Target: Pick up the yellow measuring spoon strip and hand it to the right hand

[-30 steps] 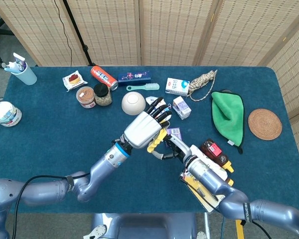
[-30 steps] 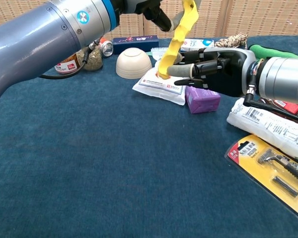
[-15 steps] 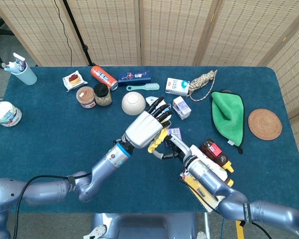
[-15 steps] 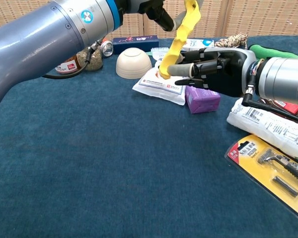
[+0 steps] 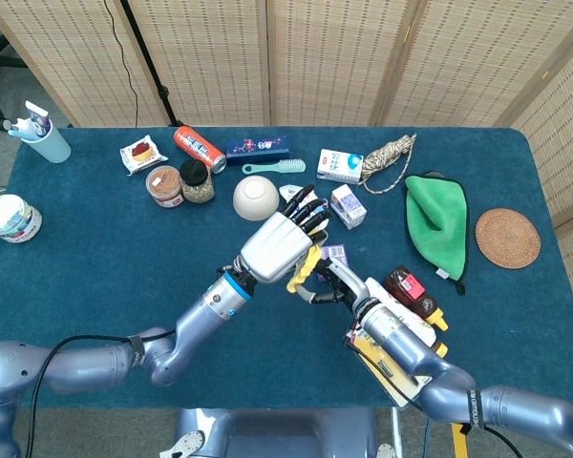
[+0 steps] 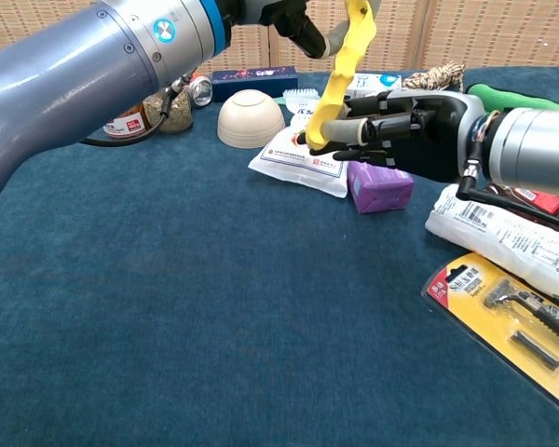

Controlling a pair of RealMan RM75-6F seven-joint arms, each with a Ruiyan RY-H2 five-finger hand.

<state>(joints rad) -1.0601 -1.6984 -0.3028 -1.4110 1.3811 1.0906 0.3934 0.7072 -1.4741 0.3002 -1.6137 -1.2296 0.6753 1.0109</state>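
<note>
A cream bowl [image 5: 256, 197] is taken as landmark, sitting toward the far middle of the blue table [image 5: 105, 277]. Left of the bowl, two jars [image 5: 164, 186] and a red can [image 5: 200, 149] are seen; far left of it, a white tub [image 5: 10, 218] and a blue cup [image 5: 46, 141].

Just in front-right of the bowl, the left hand [image 5: 279, 244] is raised above the table, fingers closed on the upper end of the yellow measuring spoon strip [image 6: 341, 76]. The strip is hung downward in the air, off the table, above a white packet [image 6: 298, 160] that lies just beside the bowl.

The lower end of the strip is met by the right hand [image 6: 405, 131], reaching in from the right, fingers [image 6: 352, 132] extended level and touching the strip on both sides; whether a firm grip is made cannot be told.

Right of the bowl: a purple box [image 6: 380, 185], a green cloth [image 5: 437, 218], a woven coaster [image 5: 507, 238]. Nearer the robot, a yellow razor pack [image 6: 512, 323] is seen.
</note>
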